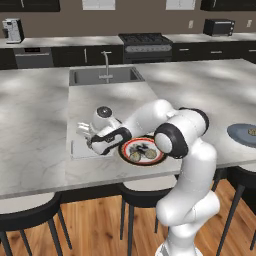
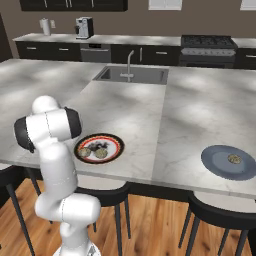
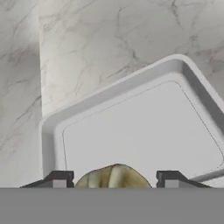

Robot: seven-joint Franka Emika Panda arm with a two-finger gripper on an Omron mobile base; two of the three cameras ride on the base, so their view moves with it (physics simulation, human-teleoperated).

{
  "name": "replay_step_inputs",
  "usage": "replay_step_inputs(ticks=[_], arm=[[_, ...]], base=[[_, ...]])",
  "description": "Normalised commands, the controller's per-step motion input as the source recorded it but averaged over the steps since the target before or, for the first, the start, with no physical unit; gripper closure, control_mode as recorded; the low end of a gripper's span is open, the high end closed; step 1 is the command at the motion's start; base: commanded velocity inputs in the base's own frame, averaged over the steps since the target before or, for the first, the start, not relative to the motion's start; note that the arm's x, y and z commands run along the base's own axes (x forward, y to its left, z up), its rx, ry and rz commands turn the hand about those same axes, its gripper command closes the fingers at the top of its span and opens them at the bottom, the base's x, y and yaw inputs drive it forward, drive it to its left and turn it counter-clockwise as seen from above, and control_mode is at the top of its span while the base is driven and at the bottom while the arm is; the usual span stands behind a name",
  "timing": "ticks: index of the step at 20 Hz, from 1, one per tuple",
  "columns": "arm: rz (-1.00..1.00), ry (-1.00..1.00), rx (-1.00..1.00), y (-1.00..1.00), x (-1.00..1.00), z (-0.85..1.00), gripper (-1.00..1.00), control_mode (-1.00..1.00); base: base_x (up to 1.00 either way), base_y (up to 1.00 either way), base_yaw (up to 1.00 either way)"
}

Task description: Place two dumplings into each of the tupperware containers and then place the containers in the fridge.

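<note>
A white robot arm reached left over a grey marbled island counter (image 1: 40,130). Its two-finger gripper (image 3: 114,180) hung over a shallow white translucent rectangular tray (image 3: 144,131) with rounded corners, seen in the hand view. The jaws stood partly open, and a lumpy olive-beige dumpling (image 3: 113,177) sat between the dark fingertips (image 3: 59,179); whether they pressed on it could not be told. The rest of the tray's floor looked bare. Just beside the tray, a round black-and-red-rimmed plate (image 2: 99,148) held two more dumplings (image 2: 101,153). Well apart, near the right edge, a round blue-grey plate (image 2: 227,162) held one small beige piece (image 2: 233,159).
</note>
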Motion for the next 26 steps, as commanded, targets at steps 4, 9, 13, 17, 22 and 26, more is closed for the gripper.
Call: replay_step_inputs(ticks=[4, 9, 13, 17, 22, 26], arm=[[-0.12, 0.03, -0.04, 0.32, 0.47, -0.27, 1.0, -1.0], [-0.17, 0.11, -0.02, 0.11, 0.44, -0.17, -1.0, -1.0], [-0.12, 0.05, 0.03, -0.23, 0.28, 0.03, -1.0, -1.0], [-0.05, 0.05, 0.12, -0.77, 0.38, 0.24, -1.0, -1.0], [0.0, 0.02, 0.17, -0.69, 0.14, 0.38, -1.0, -1.0], [0.0, 0.02, 0.07, -0.89, -0.01, 0.78, -1.0, -1.0]], base=[[0.0, 0.0, 0.0], [0.0, 0.0, 0.0], [0.0, 0.0, 0.0], [0.0, 0.0, 0.0], [0.0, 0.0, 0.0], [0.0, 0.0, 0.0]])
